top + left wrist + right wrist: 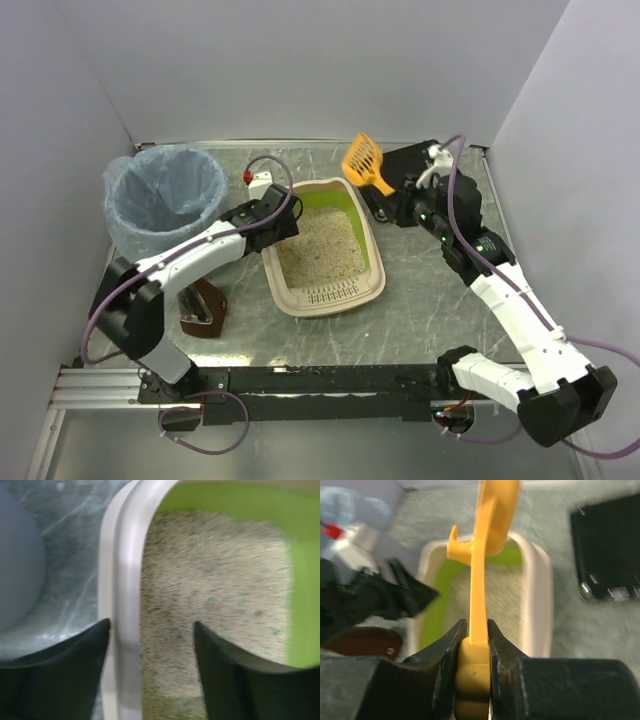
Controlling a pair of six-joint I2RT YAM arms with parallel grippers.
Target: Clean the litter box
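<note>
The litter box (377, 268) is a beige tray with a lime-green inner wall. It holds sandy granules (320, 250), and its grille end faces the arms. My left gripper (283, 228) is open over the box's far-left corner. In the left wrist view the gripper (151, 624) straddles the beige rim (129, 580), with one finger outside and one over the granules. My right gripper (400, 190) is shut on the handle of an orange slotted scoop (363, 160), held in the air beyond the box's far-right corner. The right wrist view shows the scoop (487, 540) edge-on in the gripper (477, 625), above the box (540, 595).
A round bin with a blue bag (165, 195) stands at the far left. A black case (430, 175) lies at the far right, under my right arm. A brown object (203, 308) sits near the left arm's base. A white camera mount with a red plug (258, 180) is on the left gripper.
</note>
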